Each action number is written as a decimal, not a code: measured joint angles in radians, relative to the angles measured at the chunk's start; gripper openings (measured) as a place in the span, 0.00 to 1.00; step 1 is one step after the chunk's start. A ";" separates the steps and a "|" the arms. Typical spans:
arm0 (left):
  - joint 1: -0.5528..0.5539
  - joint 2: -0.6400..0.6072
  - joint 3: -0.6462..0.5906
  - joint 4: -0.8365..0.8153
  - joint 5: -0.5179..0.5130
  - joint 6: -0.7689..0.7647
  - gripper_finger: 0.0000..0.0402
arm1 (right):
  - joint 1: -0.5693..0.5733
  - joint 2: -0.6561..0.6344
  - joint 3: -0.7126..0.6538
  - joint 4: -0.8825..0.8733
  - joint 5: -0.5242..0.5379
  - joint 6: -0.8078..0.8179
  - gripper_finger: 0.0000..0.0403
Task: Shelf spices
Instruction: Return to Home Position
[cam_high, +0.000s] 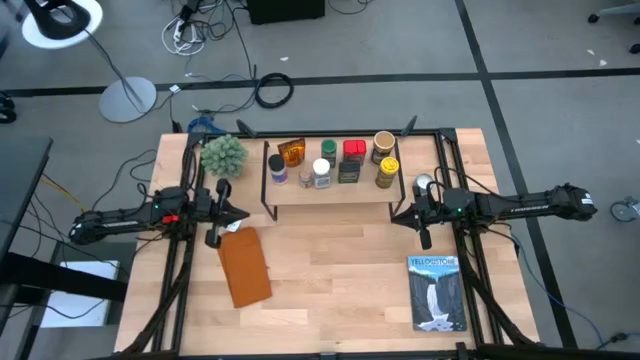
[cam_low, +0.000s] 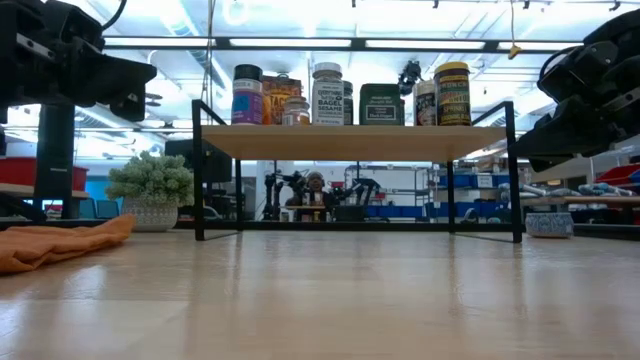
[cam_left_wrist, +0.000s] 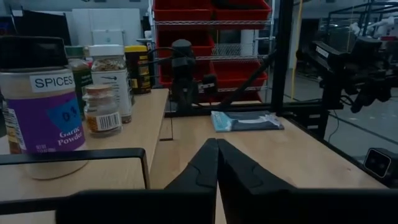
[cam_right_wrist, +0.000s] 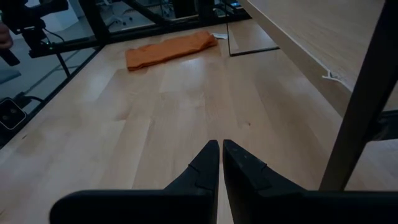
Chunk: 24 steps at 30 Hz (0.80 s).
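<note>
Jars and tins of spice (cam_high: 346, 168), small, many-coloured, stand clustered on the low light-wood, black-wire-legged shelf (cam_high: 330, 195). They look light, rigid, smooth; I'd grasp each round its body. My left gripper (cam_left_wrist: 217, 149) and right gripper (cam_right_wrist: 221, 146) hang clenched, empty, flanking the shelf.

Arms slim, black, jointed: left arm (cam_high: 130, 218) with small red mark near wrist, right arm (cam_high: 520, 206) all dark. Left hand (cam_left_wrist: 217, 144), right hand (cam_right_wrist: 221, 146): matte black fingers (cam_left_wrist: 199, 171), wedge-shaped, tapering to narrow tips.
</note>
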 joint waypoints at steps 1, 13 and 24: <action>0.000 0.000 0.000 0.000 0.000 -0.001 0.03 | 0.000 0.000 0.000 0.000 0.000 0.000 0.06; 0.000 0.000 0.000 0.001 0.000 -0.014 0.03 | 0.000 0.000 0.000 0.000 0.000 0.000 0.06; 0.000 0.000 0.000 0.001 -0.001 -0.013 0.03 | 0.000 0.000 0.000 0.000 0.000 0.000 0.06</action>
